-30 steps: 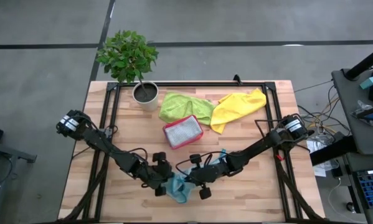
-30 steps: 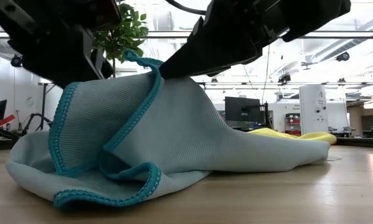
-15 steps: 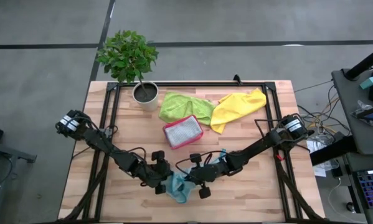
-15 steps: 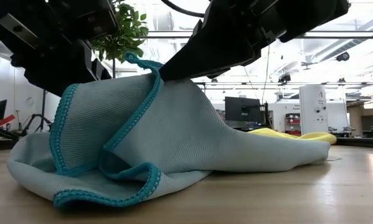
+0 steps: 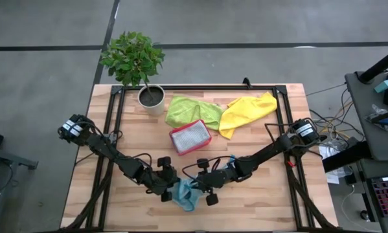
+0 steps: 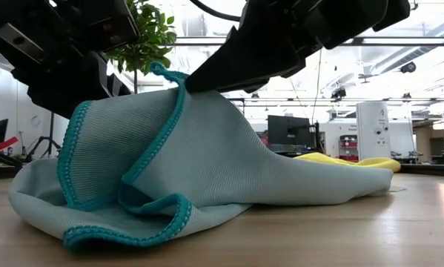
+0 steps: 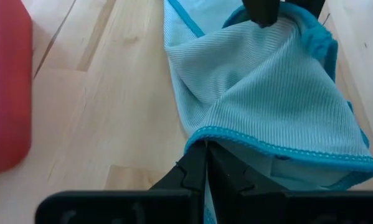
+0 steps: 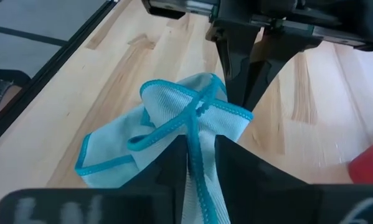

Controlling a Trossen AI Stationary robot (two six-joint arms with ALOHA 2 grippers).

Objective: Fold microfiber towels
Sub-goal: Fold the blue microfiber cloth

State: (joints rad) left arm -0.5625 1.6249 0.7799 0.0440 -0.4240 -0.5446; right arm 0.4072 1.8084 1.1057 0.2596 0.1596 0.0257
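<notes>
Two grippers met over the teal towel [image 5: 184, 193] at the table's [image 5: 258, 200] near edge. Left gripper [image 7: 206, 163] stayed clamped on its blue hem; right gripper [image 8: 200, 149] pinched a raised fold (fingers slightly apart). Green towel [image 5: 192, 110] and yellow towel [image 5: 247, 111] lay farther back, beside a pink tray [image 5: 190, 136].

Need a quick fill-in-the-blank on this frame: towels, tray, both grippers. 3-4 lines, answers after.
1. Both grippers meet at the ____ towel near the table's front edge.
2. The left gripper is ____ on that towel's hem.
3. The pink tray holds a folded ____ towel.
4. Beside the lime green towel, at the back of the table, lies a ____ towel.

Missing words: teal-blue; shut; grey; yellow
</notes>
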